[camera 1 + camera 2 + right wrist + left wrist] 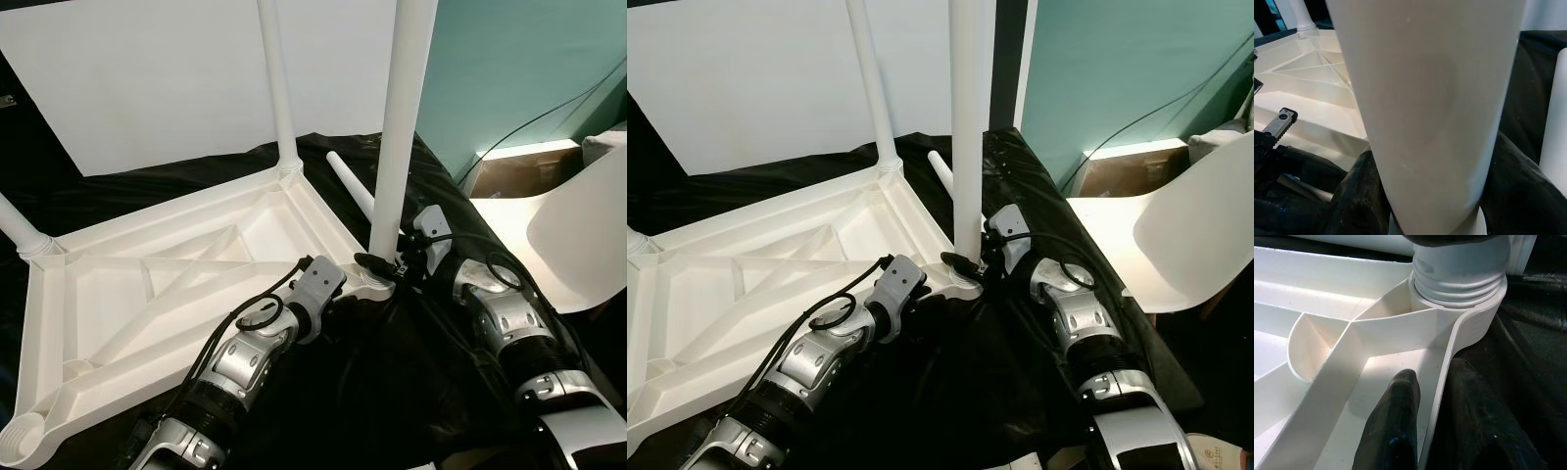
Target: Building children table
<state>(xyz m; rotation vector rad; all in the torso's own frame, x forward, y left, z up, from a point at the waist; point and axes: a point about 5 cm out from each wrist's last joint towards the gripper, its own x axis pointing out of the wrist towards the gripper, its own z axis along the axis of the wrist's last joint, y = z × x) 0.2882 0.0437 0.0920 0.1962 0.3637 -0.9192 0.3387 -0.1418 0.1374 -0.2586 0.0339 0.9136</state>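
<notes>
R gripper [384,262]: black fingers [1359,196] wrapped round base of a white leg [402,127], one each side, pinching it just above the socket. Leg stands upright in the near R corner socket [1462,293] of the tabletop [176,284]; thread rings visible at the joint.

L gripper [1437,396]: jaws straddle the tabletop's edge wall near that same corner, one finger [1396,426] inside on the white underside, the other outside over black sheet. Closed onto the rim, holding the edge.

Tabletop: white plastic, lies upside down on black sheet [411,392], ribbed underside up w/ diagonal braces. Far R corner leg [277,88] upright; far L corner leg [20,227] in its socket too. Near L corner socket [24,439] open, no leg. Loose leg [351,184] lies on sheet just beyond R gripper.

White chair [1190,235] to the R, teal wall [1117,69] behind.
</notes>
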